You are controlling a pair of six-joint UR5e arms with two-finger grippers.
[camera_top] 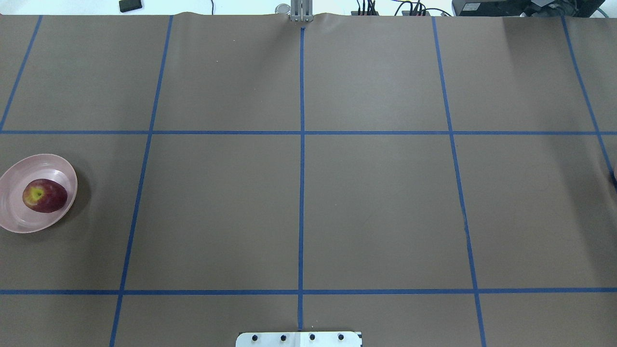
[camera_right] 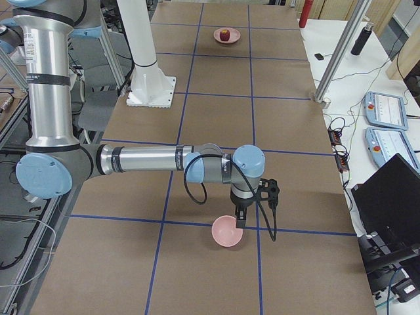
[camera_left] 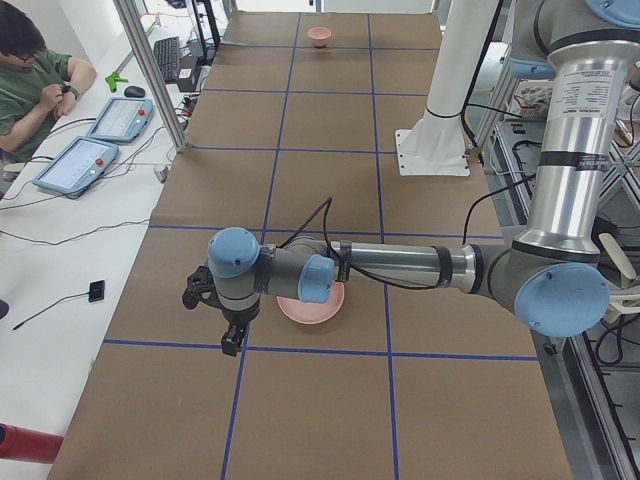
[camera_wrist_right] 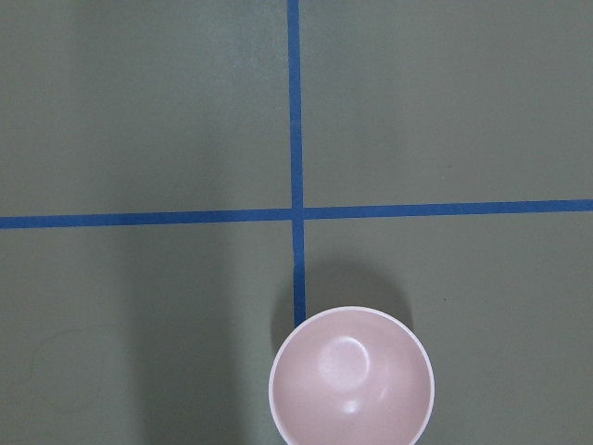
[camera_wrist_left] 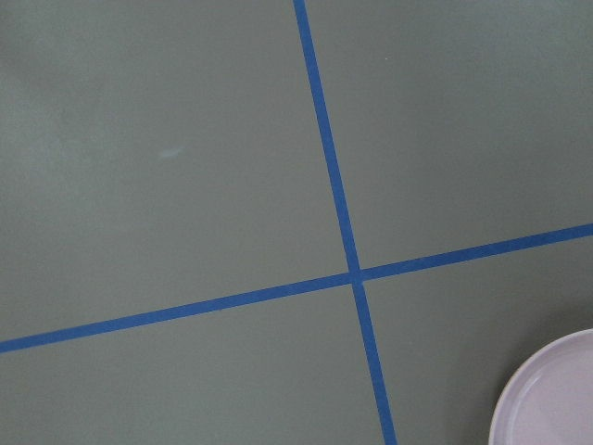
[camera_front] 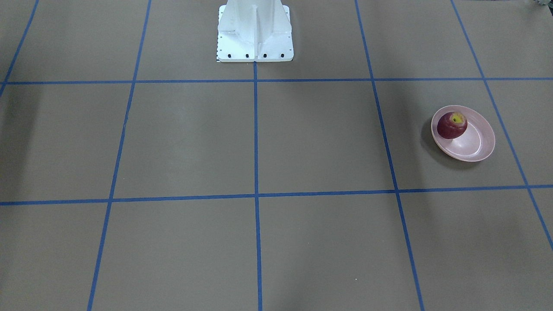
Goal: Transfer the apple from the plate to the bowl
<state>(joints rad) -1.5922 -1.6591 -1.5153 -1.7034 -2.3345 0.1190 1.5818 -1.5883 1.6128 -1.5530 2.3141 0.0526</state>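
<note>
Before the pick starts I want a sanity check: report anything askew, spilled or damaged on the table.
Nothing stands out. The apple sits whole, stem dimple up, inside the plate; the bowl stands upright and empty. No spill or damage shows.

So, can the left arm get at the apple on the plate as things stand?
Probably yes: the left hand hangs just beside the plate, and the apple sits uncovered with nothing crowding it.
</note>
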